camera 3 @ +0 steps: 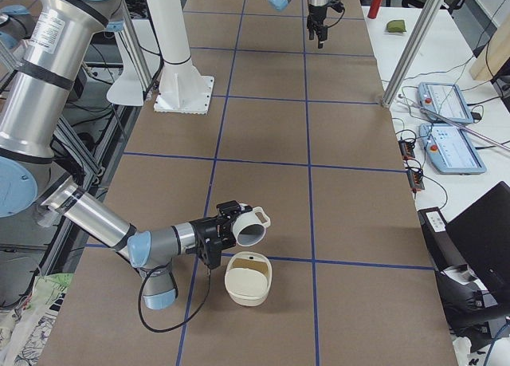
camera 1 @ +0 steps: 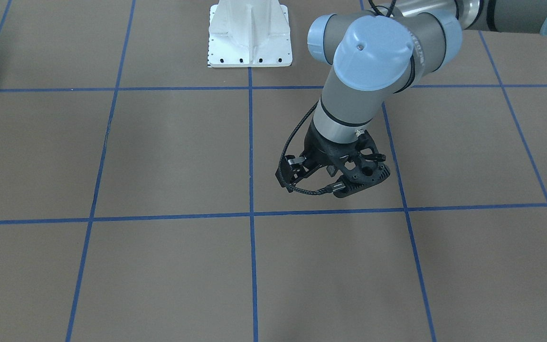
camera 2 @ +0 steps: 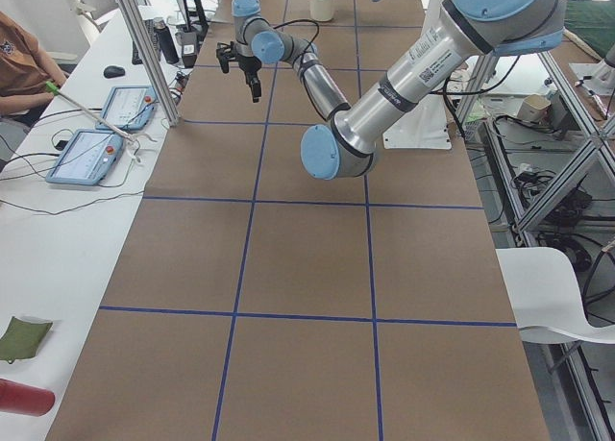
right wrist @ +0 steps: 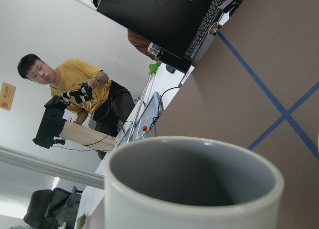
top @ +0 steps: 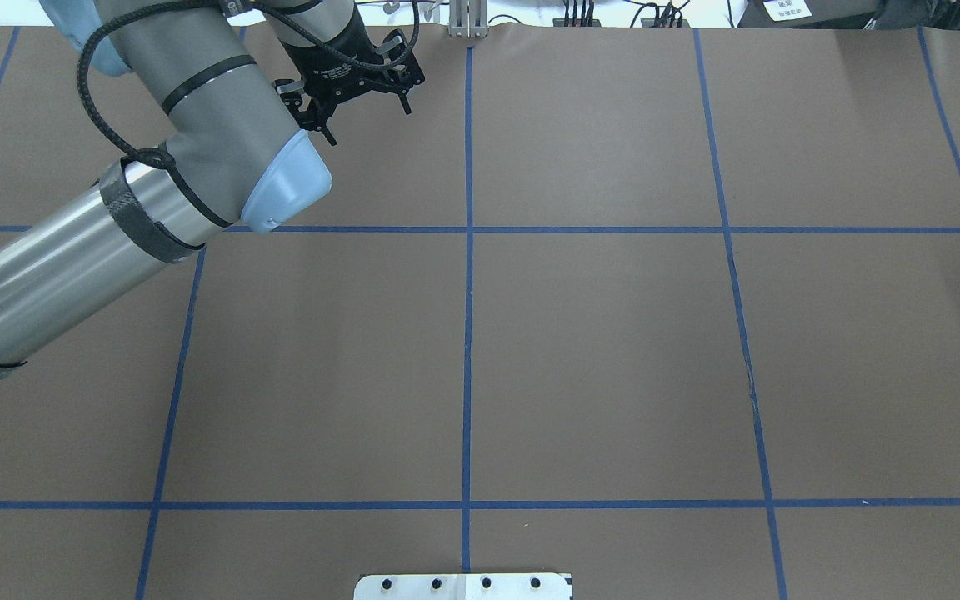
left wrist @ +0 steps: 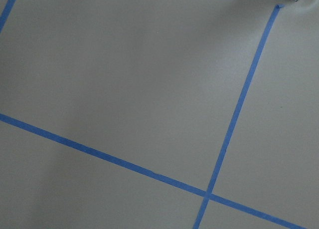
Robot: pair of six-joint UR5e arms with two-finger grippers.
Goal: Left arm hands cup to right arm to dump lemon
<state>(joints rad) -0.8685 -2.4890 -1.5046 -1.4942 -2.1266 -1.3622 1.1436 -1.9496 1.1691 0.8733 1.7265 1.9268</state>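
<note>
The cup (camera 3: 252, 226), a white mug, lies tipped on its side in the air with its mouth over a cream bowl (camera 3: 248, 280). My right gripper (camera 3: 226, 227) has it at the near end of the table. In the right wrist view the cup (right wrist: 195, 190) fills the bottom of the frame, and its grey inside shows no lemon. I cannot make out the lemon anywhere. My left gripper (top: 362, 118) hangs open and empty over the far left of the table; it also shows in the front-facing view (camera 1: 331, 178).
The white arm pedestal (camera 1: 249, 35) stands at the robot's edge of the table. Blue tape lines (left wrist: 234, 124) grid the brown table. Teach tablets (camera 3: 446, 127) and a metal post (camera 3: 414, 39) line the operators' side. A person in yellow (right wrist: 75, 89) sits beyond.
</note>
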